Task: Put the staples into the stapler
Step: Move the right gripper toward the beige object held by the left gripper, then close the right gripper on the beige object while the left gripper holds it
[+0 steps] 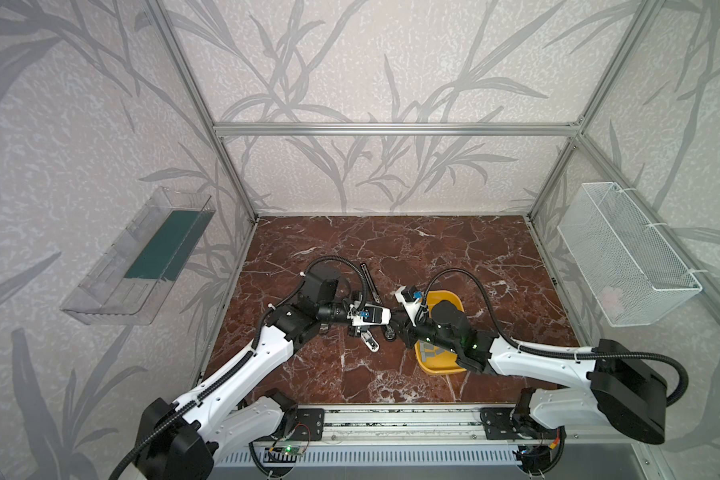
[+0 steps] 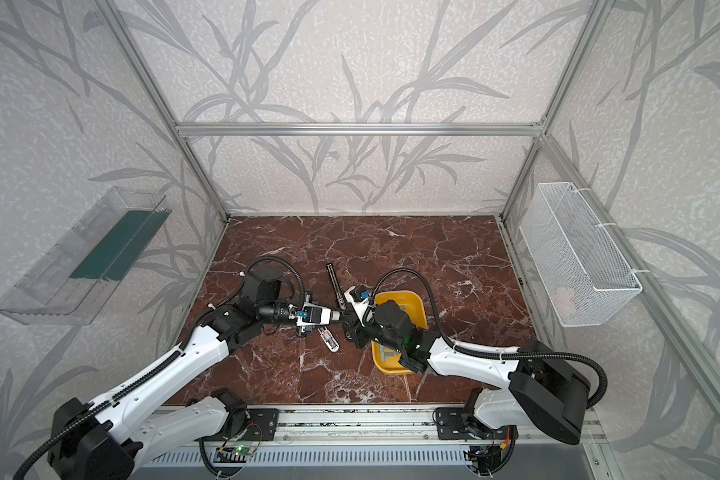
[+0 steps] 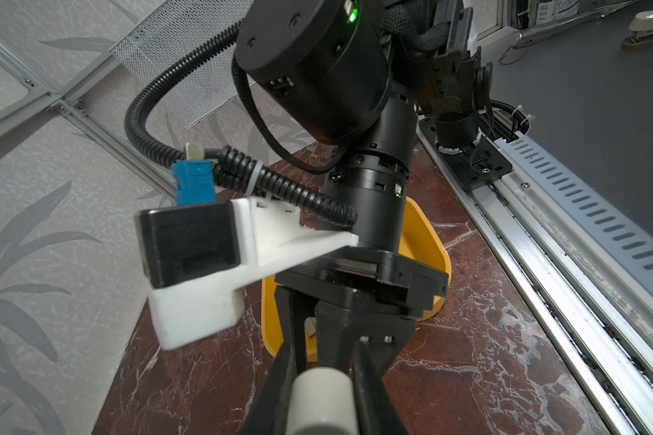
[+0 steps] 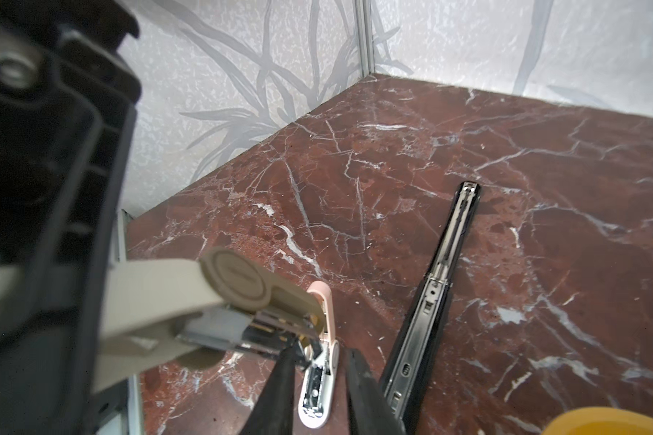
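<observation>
Staples (image 1: 431,352) lie as a small heap of grey strips in the yellow tray (image 1: 439,369), under your right forearm and towards the front of the table (image 4: 468,150). Your left gripper (image 3: 320,374) is clamped on one end of the beige stapler (image 4: 159,297) and holds it above the table, with its metal channel exposed and pointing at your right gripper (image 4: 322,354). The right gripper's jaws stand apart at the tip of that channel, and nothing shows between them.

You look to be at the insertion step, with one arm presenting the stapler and the other working at its mouth. A grey block sits in the channel, but you cannot tell here whether it is a strip of staples or the pusher. If it is a strip, your next move is to draw the right gripper clear and press the stapler shut. If not, go back to the tray, pinch one strip by its long sides and line it up square with the channel.

Only the right wrist view shows the channel itself. It also shows the small pink stapler (image 4: 319,391) lying open just below it and the black metal rail (image 4: 445,271) beside that. Both top views hide the meeting point under the two wrists, but they alone show the staples. The left wrist view gives you the grip on the beige end and the tray's rim behind.
</observation>
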